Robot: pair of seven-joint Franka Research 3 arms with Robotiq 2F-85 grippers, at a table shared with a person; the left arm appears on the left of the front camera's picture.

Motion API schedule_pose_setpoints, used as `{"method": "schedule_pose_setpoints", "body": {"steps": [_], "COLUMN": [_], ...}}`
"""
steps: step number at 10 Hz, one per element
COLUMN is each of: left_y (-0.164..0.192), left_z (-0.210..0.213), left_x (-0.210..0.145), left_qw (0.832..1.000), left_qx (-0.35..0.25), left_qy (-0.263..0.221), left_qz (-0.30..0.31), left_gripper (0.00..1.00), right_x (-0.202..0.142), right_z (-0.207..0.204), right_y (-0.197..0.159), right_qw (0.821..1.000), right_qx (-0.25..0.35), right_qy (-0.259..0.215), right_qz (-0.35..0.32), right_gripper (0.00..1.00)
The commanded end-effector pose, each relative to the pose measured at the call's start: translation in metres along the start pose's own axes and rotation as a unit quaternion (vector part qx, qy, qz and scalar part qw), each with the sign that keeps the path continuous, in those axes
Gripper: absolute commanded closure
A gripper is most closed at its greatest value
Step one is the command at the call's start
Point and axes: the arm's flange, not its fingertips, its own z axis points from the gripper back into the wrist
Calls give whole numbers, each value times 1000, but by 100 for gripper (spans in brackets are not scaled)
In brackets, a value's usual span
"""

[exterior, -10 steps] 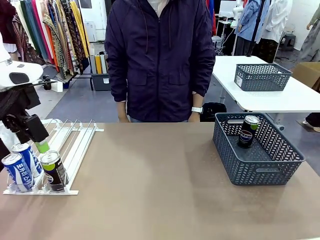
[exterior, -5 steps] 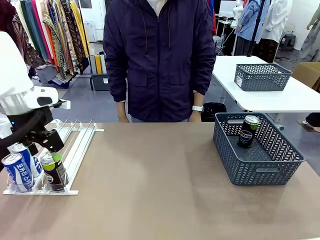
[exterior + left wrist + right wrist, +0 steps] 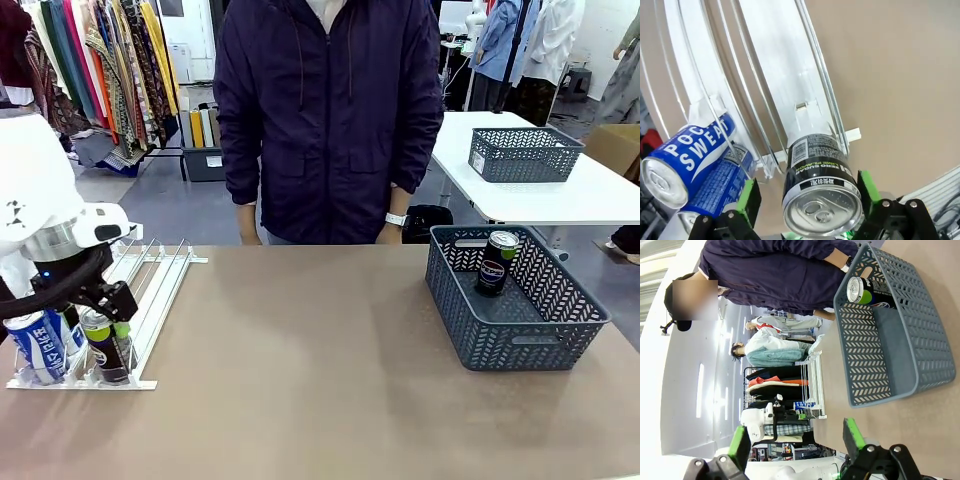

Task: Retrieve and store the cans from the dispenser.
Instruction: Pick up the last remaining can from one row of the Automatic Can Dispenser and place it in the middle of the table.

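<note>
Grasp prep: left gripper (image 3: 808,196) spread wide astride black can (image 3: 820,165); centre pads, squeeze mid-body, lift clear of dispenser (image 3: 775,60) rails.

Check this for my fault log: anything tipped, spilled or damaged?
Nothing stands out. The cans stand in the dispenser, one black can stands in the basket; no spills or dents show.
</note>
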Motion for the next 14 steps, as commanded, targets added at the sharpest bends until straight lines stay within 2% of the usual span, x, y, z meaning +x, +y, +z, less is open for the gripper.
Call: {"method": "schedule_pose_setpoints", "body": {"steps": [1,7,9,14], "left_y": [0,-5,-4,-4], "left_z": [-10,-14,-12,-10], "left_x": [-2,4,4,2], "left_qw": [1000,1000,1000,1000], "left_qx": [-1,-23,-16,-11], "left_qy": [0,-18,-15,-17], "left_qz": [14,-9,-6,-6], "left_gripper": [0,0,100,100], "right_x": [0,0,0,0], "right_z": [1,1,1,1], "right_y": [3,3,3,3], "right_qw": [1000,1000,1000,1000], "right_qx": [4,4,4,4], "right_qy": [0,0,0,0], "right_qz": [-2,-2,-2,-2], "right_gripper": [0,0,0,0]}}
